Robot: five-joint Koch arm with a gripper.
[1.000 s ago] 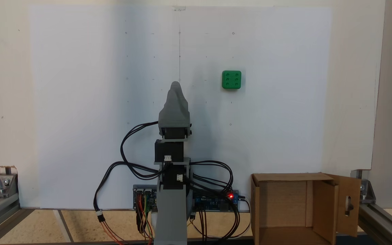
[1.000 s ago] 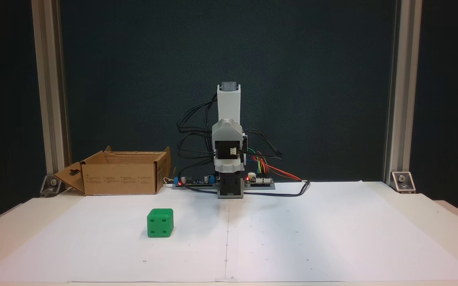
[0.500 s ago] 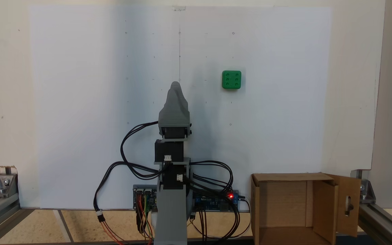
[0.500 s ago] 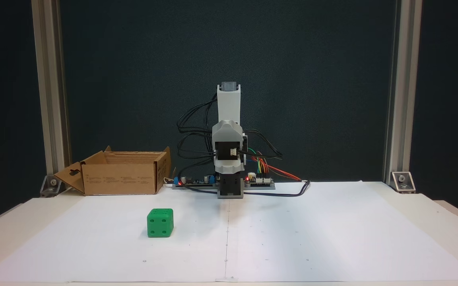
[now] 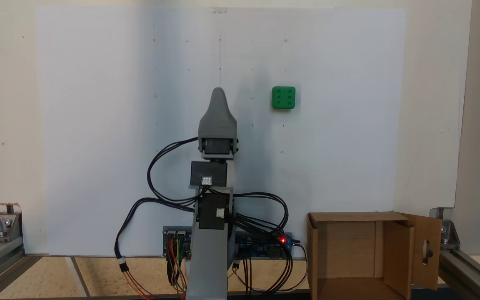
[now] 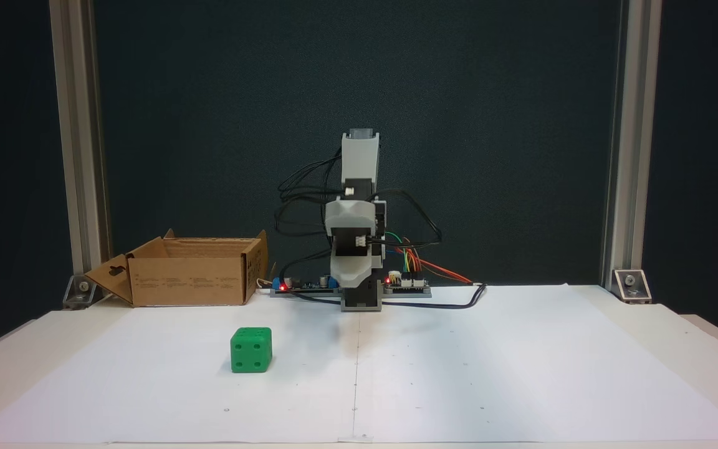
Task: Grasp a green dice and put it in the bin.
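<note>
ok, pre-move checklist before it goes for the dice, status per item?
1. Green dice free on the white paper, nothing touching it: ok.
2. Six-pip face up, dice sitting flat, seen in both fixed views: ok.
3. Gripper off the dice, which lies to its right in the top-down fixed view: ok.
4. Gripper open wide enough for the dice: cannot tell, its jaws line up and only one tip shows.
5. Bin open at the top, nothing seen inside, flaps folded out: ok.
6. Path from gripper to dice clear of the cables, which run along the arm up to the gripper: ok.
</note>
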